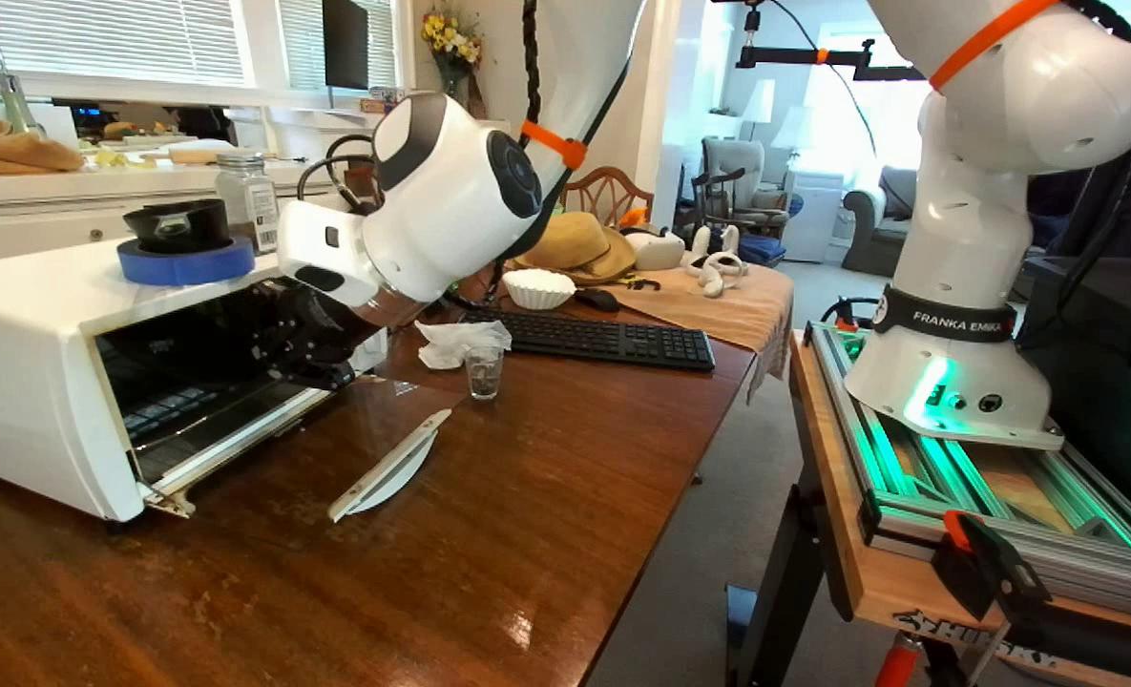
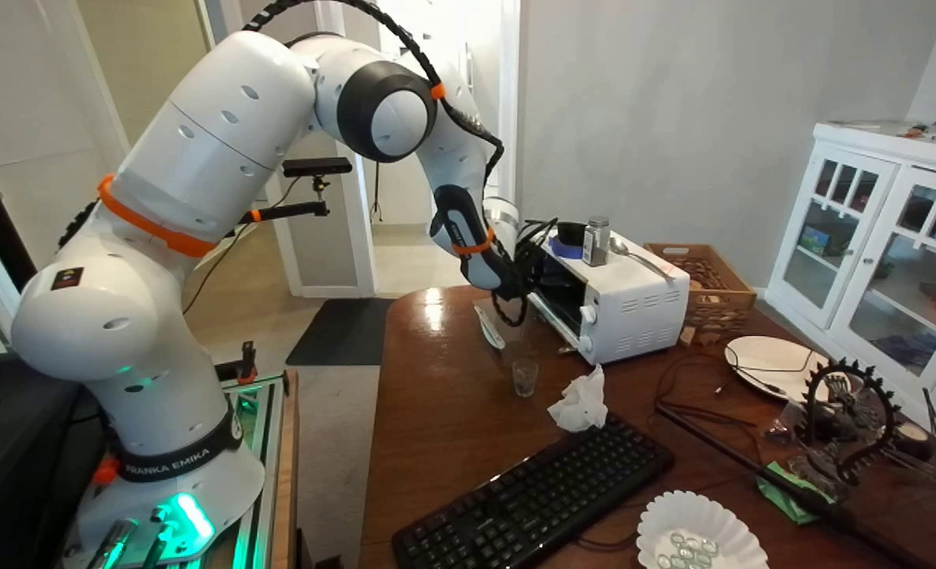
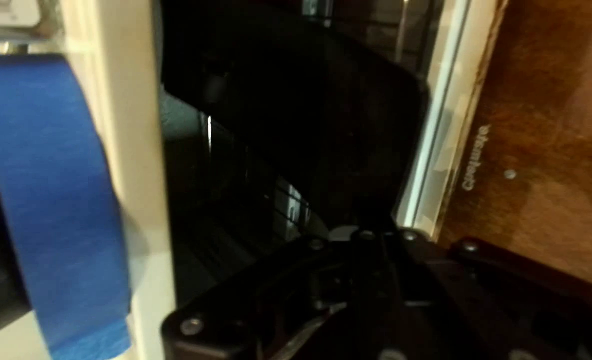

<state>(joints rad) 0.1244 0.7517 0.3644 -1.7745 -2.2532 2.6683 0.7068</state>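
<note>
Hanging at the open mouth of a white toaster oven (image 2: 633,316), my gripper (image 3: 388,231) points into its dark cavity. A black, round-cornered shape (image 3: 315,110) begins right at my fingers (image 3: 367,237) and widens inward, overlapping the pale lower sill (image 3: 438,120); what it is, I cannot make out. My fingers run together toward their tips, but black lies on black there, so I cannot tell whether they are closed on nothing or gripping that shape. Both exterior views show them dark against the dark opening. The wrist view is blurred, cuts off a blue tape roll (image 3: 71,200) and leaves the small lettering (image 3: 475,160) near the sill hard to read. On the oven's roof, a black round object (image 1: 178,224) sits on or in that roll, near a glass shaker (image 1: 250,200) and a spoon (image 2: 637,257). The oven door (image 1: 386,465), folded down, puts its white handle (image 1: 406,473) in front of the mouth, with the small clear glass (image 1: 484,372), crumpled tissue (image 1: 460,342) and black keyboard (image 1: 613,342) off to one side.
</note>
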